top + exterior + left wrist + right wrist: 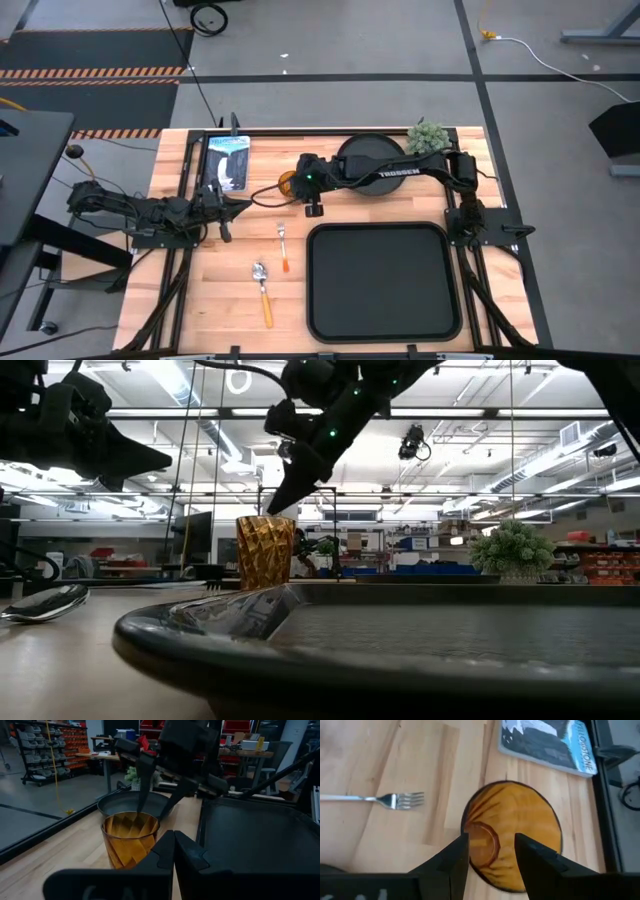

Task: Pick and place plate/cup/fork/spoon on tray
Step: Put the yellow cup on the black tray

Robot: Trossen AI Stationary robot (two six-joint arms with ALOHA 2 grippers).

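Observation:
The amber cup (288, 182) stands upright on the wood by its base, left of the round black plate (372, 150). My right gripper (296, 184) hangs over it, open and pointing down; its tips (283, 502) are just above the cup's rim (265, 519), and I see no touch. In the right wrist view the cup's mouth (520, 825) lies under the fingers. The fork (284, 245) and the spoon (263, 288) lie flat, left of the black tray (330, 300). My left gripper (228, 208) is shut and empty, left of the cup.
A book (228, 160) lies at the far left, close to the cup. A small potted plant (428, 137) stands at the far edge, right of the plate. My right arm (400, 172) crosses over the plate. Bare wood lies between the spoon and the left edge.

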